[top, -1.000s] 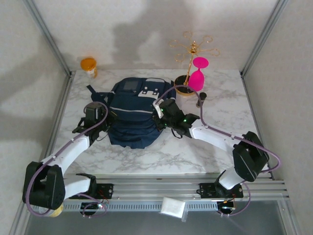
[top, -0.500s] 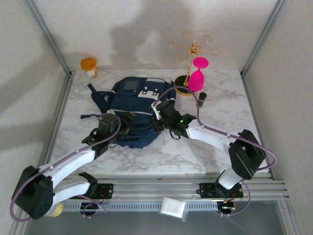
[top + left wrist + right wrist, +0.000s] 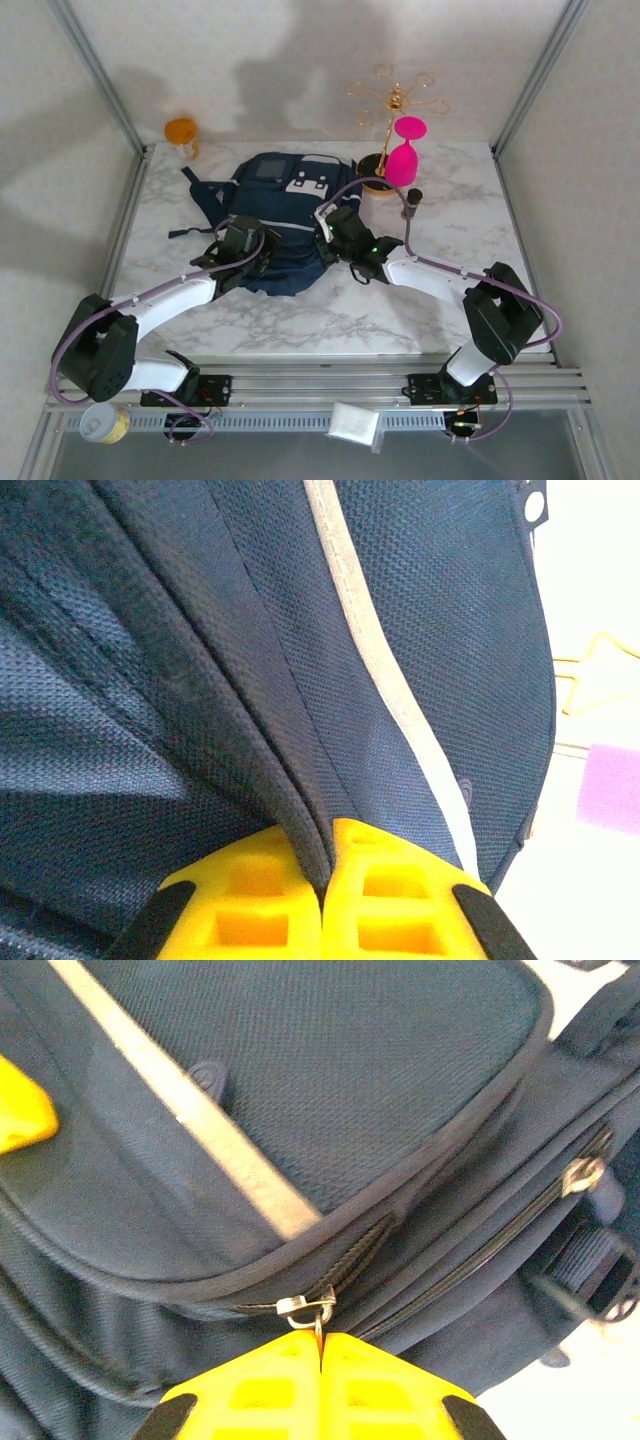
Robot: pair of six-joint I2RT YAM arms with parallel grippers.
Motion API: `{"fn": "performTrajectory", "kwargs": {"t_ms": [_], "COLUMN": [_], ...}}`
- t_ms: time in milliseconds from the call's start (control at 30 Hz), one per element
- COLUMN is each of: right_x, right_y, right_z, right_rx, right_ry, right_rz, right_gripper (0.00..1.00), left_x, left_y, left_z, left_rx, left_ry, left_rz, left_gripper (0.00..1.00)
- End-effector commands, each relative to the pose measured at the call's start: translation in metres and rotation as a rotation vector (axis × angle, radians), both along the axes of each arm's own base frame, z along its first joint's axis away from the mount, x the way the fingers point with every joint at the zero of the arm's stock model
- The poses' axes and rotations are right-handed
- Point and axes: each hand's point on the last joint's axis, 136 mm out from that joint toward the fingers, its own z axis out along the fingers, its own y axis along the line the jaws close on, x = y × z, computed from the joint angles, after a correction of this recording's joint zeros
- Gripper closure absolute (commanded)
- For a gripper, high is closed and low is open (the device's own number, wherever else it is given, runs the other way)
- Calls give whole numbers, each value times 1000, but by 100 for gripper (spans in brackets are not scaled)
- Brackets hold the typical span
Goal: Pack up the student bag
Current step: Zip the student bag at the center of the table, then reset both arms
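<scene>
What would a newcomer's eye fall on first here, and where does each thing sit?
The navy student bag lying mid-table draws the eye first, with the left gripper pinching a fabric fold and the right gripper shut on a zipper pull. At the back right, a bright pink glass sits by a gold rack.

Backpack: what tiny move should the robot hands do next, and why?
Probably the right gripper should drag the zipper pull along its track: it's shut on that pull, while the left gripper pinches a fold of the student bag, bracing it.
</scene>
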Motion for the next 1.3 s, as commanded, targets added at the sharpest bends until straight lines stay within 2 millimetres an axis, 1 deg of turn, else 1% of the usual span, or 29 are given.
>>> {"fn": "performTrajectory", "kwargs": {"t_ms": [0,100,133,233,333,367,400,433,467,500,533,567,600,667,700,733,767,833,867,900,933,967,1033,1067,1133,1167,1200,1267], "right_x": [34,45,47,43,37,34,30,27,26,25,29,31,34,39,43,45,45,40,37,34,32,30,25,26,32,40,46,58], "right_y": [-40,-39,-37,-22,-15,-14,-14,-18,-25,-34,-50,-62,-79,-117,-147,-185,-220,-287,-309,-328,-341,-353,-371,-373,-366,-357,-349,-334], "right_z": [16,13,13,21,29,35,45,56,64,73,79,82,85,89,90,87,85,73,68,63,56,50,34,29,17,17,12,-3], "right_rx": [-40,-82,-92,-81,-57,-28,17,61,93,124,143,153,160,179,186,182,188,230,246,265,270,255,202,191,196,214,229,227], "right_ry": [-81,-104,-103,-118,-102,-92,-85,-81,-81,-74,-67,-64,-70,-93,-114,-139,-162,-214,-255,-314,-375,-433,-527,-550,-563,-578,-576,-531], "right_rz": [-105,-104,-103,-71,-69,-67,-57,-60,-80,-106,-155,-194,-255,-389,-502,-651,-786,-977,-1030,-1064,-1076,-1089,-1114,-1103,-1008,-940,-885,-778], "right_gripper": [100,100,100,100,100,95,74,63,61,59,57,54,48,35,23,5,1,1,1,1,1,1,1,1,1,1,1,1], "left_x": [9,11,12,17,17,16,14,10,7,2,-2,-5,-9,-15,-17,-20,-24,-40,-47,-49,-50,-50,-44,-41,-35,-32,-28,-16], "left_y": [60,68,67,54,49,46,43,43,43,47,53,60,71,101,121,143,165,220,238,250,256,259,257,254,246,241,237,223], "left_z": [-3,-2,1,8,15,18,21,25,29,34,40,44,47,51,54,56,57,58,58,57,52,47,33,28,26,26,27,28], "left_rx": [180,199,199,173,175,173,180,189,200,221,248,282,331,454,547,657,757,959,1022,1081,1134,1167,1184,1190,1188,1181,1176,1156], "left_ry": [-3,-2,-7,-30,-51,-60,-64,-72,-84,-100,-121,-134,-132,-111,-104,-98,-82,-16,1,-13,-36,-68,-178,-214,-316,-372,-421,-483], "left_rz": [138,124,113,54,19,-7,-36,-57,-71,-77,-75,-71,-55,10,59,127,197,418,499,545,557,564,530,497,456,432,407,319], "left_gripper": [100,100,100,100,99,87,72,60,53,47,40,34,29,19,12,3,1,0,0,0,0,0,0,0,0,0,0,0]}}
